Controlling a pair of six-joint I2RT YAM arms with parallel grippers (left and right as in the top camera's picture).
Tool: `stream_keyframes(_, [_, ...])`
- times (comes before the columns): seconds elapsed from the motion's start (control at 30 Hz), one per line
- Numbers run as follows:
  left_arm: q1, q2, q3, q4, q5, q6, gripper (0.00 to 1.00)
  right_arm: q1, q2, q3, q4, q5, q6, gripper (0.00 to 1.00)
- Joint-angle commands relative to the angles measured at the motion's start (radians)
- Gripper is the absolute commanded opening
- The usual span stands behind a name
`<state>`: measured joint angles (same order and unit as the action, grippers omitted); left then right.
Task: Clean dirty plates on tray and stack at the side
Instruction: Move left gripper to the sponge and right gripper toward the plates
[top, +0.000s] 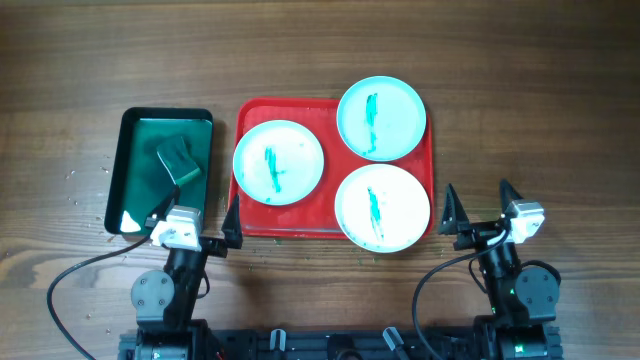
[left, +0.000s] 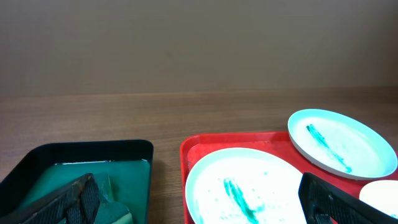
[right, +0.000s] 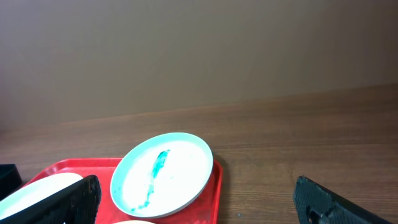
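Observation:
The red tray lies mid-table with three plates, each with a teal smear. One plate is at its left, one overhangs its far right corner, and one sits at its near right. My left gripper is open and empty, in front of the tray's near left corner. My right gripper is open and empty, just right of the tray. The left wrist view shows the left plate between the open fingers. The right wrist view shows the far plate ahead of the open fingers.
A dark green tray stands left of the red tray and holds a green sponge. It also shows in the left wrist view. Bare wooden table lies right of the red tray and behind it.

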<state>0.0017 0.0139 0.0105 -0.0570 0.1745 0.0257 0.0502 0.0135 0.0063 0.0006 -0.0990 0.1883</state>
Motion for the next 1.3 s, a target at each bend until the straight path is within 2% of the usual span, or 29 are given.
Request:
stream_keyframes(0.0, [-0.004,0.04,-0.005,-0.007,-0.12,0.02,1.0,0.003,0.011,-0.001,0.005,0.013,-0.005,1.0])
stream_keyframes(0.3, [-0.004,0.04,0.001,-0.001,-0.107,0.019,1.0,0.003,0.011,0.001,0.006,-0.022,-0.006,1.0])
stream_keyframes(0.47, [-0.003,0.071,0.091,-0.045,-0.082,0.007,1.0,0.003,0.013,0.039,0.008,-0.052,-0.01,1.0])
stream_keyframes(0.67, [-0.004,0.232,0.303,-0.132,-0.078,-0.011,1.0,0.003,0.083,0.154,0.009,-0.056,-0.056,1.0])
stream_keyframes(0.9, [-0.004,0.472,0.589,-0.194,-0.045,-0.011,1.0,0.003,0.295,0.369,-0.004,-0.061,-0.057,1.0])
stream_keyframes(1.13, [-0.004,0.779,0.975,-0.538,-0.044,-0.011,1.0,0.003,0.589,0.653,-0.094,-0.187,-0.058,1.0])
stream_keyframes(1.27, [-0.003,0.975,1.209,-0.776,-0.04,-0.019,1.0,0.003,0.764,0.848,-0.241,-0.237,-0.058,1.0])
